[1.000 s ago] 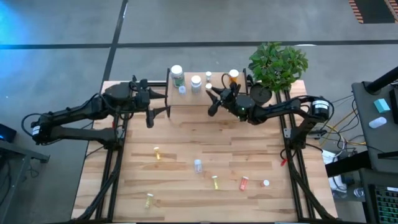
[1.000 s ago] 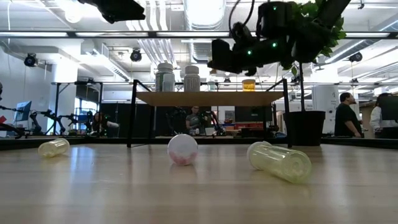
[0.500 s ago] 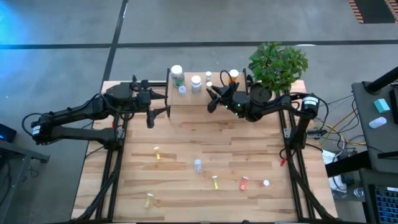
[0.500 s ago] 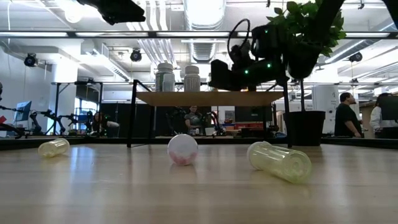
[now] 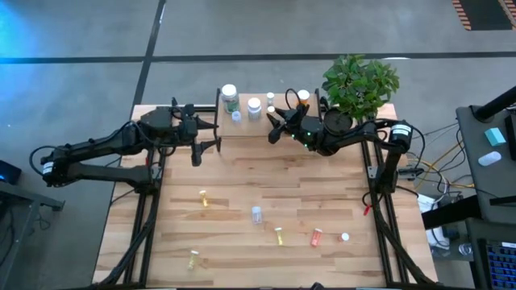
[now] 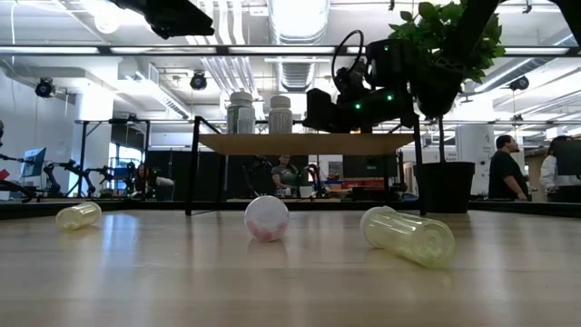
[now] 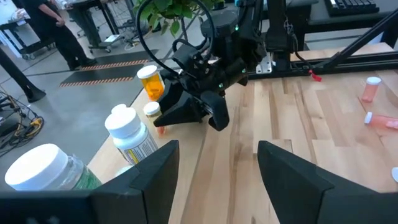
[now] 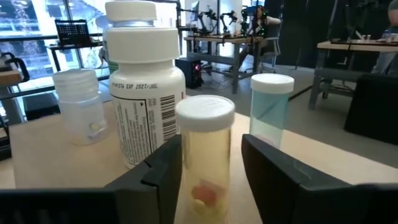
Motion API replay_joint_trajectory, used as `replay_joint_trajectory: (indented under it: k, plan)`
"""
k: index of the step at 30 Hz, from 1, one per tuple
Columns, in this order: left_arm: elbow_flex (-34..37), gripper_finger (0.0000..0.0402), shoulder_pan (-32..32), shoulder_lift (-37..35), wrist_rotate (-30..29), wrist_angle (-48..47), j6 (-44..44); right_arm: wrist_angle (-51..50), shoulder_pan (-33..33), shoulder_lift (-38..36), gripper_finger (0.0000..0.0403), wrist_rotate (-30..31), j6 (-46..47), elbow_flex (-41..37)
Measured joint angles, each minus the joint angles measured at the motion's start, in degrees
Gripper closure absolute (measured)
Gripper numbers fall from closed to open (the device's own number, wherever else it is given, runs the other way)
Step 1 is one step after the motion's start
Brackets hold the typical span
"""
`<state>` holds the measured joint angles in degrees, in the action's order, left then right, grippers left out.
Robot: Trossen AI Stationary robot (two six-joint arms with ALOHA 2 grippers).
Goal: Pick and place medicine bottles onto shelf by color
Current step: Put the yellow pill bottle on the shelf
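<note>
Two arms work at the upper half of the high view. Your right gripper (image 5: 278, 126) sits at the shelf (image 5: 250, 127), its fingers (image 8: 163, 163) parted around a small yellowish vial (image 8: 206, 149) standing there, apparently just released. Withdraw straight back so neither finger tips it. A large white bottle (image 8: 144, 93) and a blue-tinted vial (image 8: 270, 109) stand close beside it. Your left gripper (image 5: 206, 135) waits, fingers apart and empty, near the shelf's left end. Several bottles (image 5: 256, 213) lie on the counter (image 5: 339, 193) lower down.
</note>
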<state>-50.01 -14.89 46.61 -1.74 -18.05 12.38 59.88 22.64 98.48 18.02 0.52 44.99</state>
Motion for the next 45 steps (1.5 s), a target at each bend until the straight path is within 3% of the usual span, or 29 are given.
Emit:
replay_joint_trajectory:
  k: [9,17,25,37,42,45]
  plan:
    - [0.7,0.02,0.0,0.3,0.0,0.0,-0.1,-0.3,0.0,-0.7,0.0226,0.0,0.5,0.0]
    - [0.1,0.0201,0.0,-0.2,-0.1,-3.1,-0.1,-12.9,-0.9,-7.4,0.0187,-0.2,2.9,0.0]
    - [-0.1,0.0201,0.0,-0.2,-0.1,-5.0,-2.8,-17.0,-5.5,-13.5,0.0149,-0.5,1.8,0.0]
    - [1.8,0.0201,0.1,0.1,5.7,-19.6,-11.8,-21.6,-14.6,-20.9,0.0162,-0.5,-3.2,0.0]
    - [5.6,0.0201,0.0,2.1,9.1,-23.7,-17.5,-20.0,-16.9,-22.5,0.0161,-8.7,-1.4,-0.1]
    - [8.3,0.0201,0.1,3.8,11.4,-24.4,-20.6,-20.5,-17.8,-22.6,0.0161,-10.6,-1.8,-0.1]
